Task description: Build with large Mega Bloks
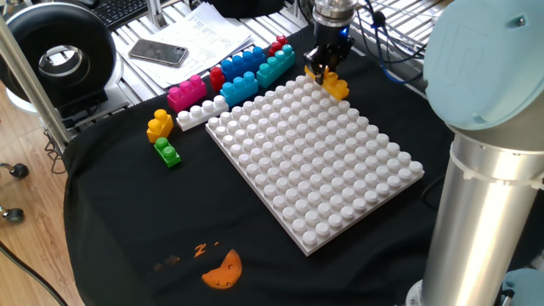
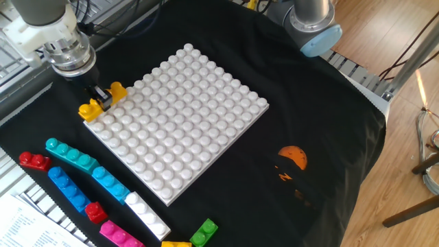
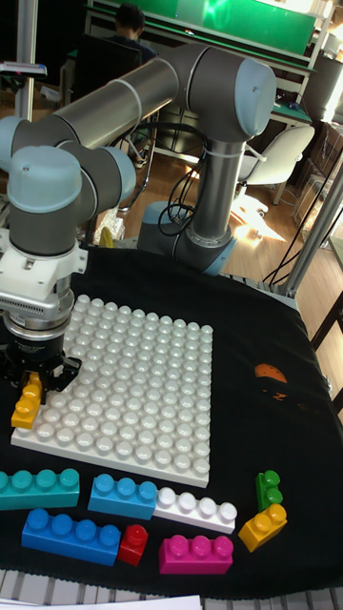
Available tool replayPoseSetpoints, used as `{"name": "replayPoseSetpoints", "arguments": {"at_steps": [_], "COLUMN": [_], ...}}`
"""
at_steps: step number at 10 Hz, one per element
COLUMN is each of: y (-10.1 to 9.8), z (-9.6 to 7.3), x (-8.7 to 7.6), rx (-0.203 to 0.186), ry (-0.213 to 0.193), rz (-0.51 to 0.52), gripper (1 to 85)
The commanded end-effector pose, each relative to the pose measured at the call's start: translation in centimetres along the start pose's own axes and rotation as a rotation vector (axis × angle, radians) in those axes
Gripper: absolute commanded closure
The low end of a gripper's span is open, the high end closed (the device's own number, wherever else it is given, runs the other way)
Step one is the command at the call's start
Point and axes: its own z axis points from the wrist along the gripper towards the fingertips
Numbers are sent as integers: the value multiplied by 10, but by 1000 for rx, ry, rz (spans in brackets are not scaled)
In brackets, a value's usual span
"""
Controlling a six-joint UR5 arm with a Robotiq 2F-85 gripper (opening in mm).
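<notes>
My gripper (image 1: 327,71) is shut on a long orange-yellow Mega Blok (image 1: 334,86) at the far corner of the white studded baseplate (image 1: 314,170). The other fixed view shows the gripper (image 2: 101,96) holding that brick (image 2: 88,110) tilted over the baseplate's (image 2: 185,116) left edge. In the tall view the brick (image 3: 26,401) hangs under the gripper (image 3: 34,379) at the plate's (image 3: 133,400) left rim. Whether it touches the studs I cannot tell. Loose bricks lie beside the plate: cyan (image 3: 38,487), blue (image 3: 71,536), pink (image 3: 195,553), white (image 3: 195,510), red (image 3: 133,543), green (image 3: 270,489).
A black cloth with an orange print (image 1: 223,270) covers the table. A phone (image 1: 158,53) and papers (image 1: 204,38) lie beyond the brick row. A yellow brick (image 1: 159,125) and a green one (image 1: 167,153) sit left of the plate. The arm's base (image 1: 484,170) stands at the right.
</notes>
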Motion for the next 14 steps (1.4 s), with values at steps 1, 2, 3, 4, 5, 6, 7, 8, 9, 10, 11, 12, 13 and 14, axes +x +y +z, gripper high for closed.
{"name": "replayPoseSetpoints", "arguments": {"at_steps": [1,2,3,4,5,6,7,8,9,10,11,12,13,14], "y": [6,6,8,8,9,10,11,12,11,9,8,8,8,9], "z": [2,3,4,4,5,7,9,11,13,13,13,13,13,13], "x": [-2,-3,-3,-4,-5,-4,-6,-6,-6,-6,-5,-5,-5,-5], "rx": [-24,-21,-21,-22,-23,-19,-17,-17,-14,-14,-17,-17,-19,-26], "ry": [-10,-10,-13,-18,-19,-18,-23,-23,-20,-20,-20,-20,-21,-20], "rz": [15,16,21,19,21,22,26,26,26,23,19,16,15,13], "gripper": [807,807,807,807,807,807,807,807,807,807,807,807,807,807]}}
